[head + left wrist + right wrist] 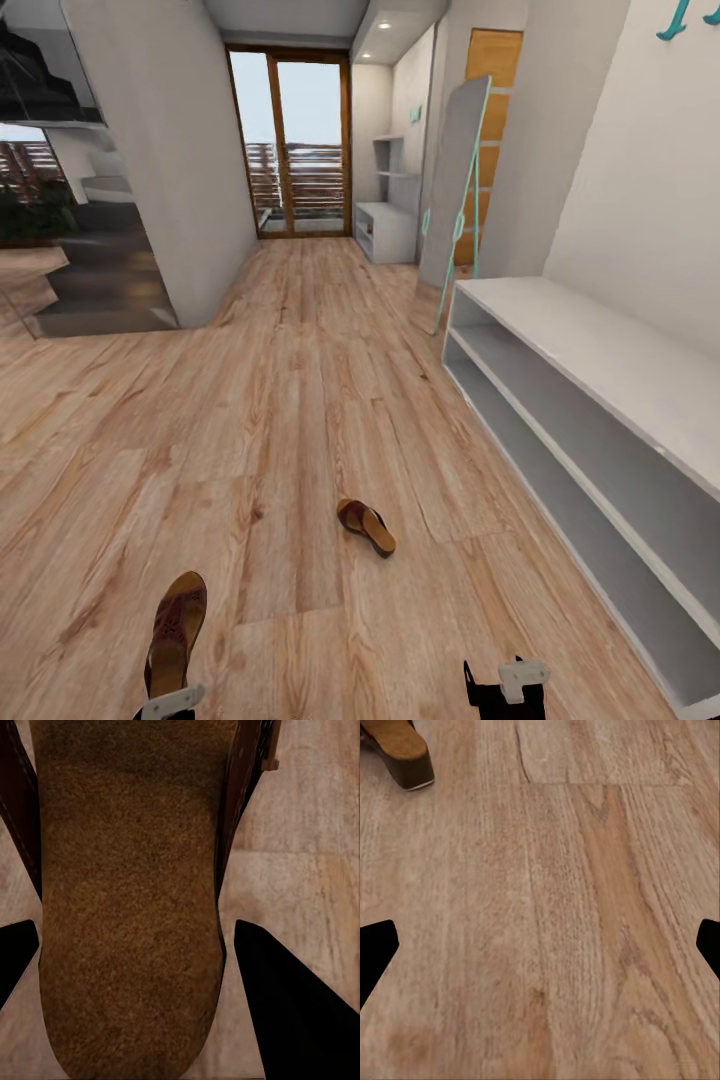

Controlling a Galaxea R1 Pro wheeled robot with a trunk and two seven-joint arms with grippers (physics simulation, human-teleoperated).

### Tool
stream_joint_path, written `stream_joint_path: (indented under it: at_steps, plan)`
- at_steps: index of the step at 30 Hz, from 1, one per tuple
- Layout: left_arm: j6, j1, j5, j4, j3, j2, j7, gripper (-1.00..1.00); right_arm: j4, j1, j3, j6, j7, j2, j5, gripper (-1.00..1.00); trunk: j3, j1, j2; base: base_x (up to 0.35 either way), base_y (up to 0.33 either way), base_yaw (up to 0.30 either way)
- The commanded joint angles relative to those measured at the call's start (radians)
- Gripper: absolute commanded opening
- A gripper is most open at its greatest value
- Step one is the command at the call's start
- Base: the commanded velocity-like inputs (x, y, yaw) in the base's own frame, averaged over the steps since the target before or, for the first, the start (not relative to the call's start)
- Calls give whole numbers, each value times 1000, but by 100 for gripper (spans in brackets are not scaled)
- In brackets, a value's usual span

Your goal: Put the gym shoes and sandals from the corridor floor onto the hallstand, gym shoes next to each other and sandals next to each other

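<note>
The brown leather sandal with the tan footbed [175, 632] nearest the left gripper [170, 703] has its heel end covered by that gripper at the head view's lower edge. In the left wrist view this sandal [127, 907] is cut off past the frame, and whether the 2 dark fingers [296, 1012] touch it cannot be told. The other brown sandal [401, 750] shows just 1 end in the right wrist view. The low white shelf bench [600, 440] beside that sandal runs out of frame.
</note>
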Motion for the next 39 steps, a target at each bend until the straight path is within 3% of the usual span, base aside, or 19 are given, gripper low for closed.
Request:
stream_joint_path:
  at_steps: [1,12,33,39]
  plan:
    - [-3,-1,-4,1,1,0,4,-100,1,0,-2,-2,-8,0,11,100,-1,0,0,0,0,276]
    - [-3,-1,-4,0,1,0,4,-100,1,0,-1,-2,-8,-1,11,100,4,0,0,41,0,278]
    - [-3,-1,-4,0,1,0,4,-100,1,0,-2,-2,-8,-1,11,100,15,0,0,274,-95,279]
    - [-3,-1,-4,1,1,0,4,-100,1,-1,-2,-2,-8,0,11,100,16,0,0,201,-131,91]
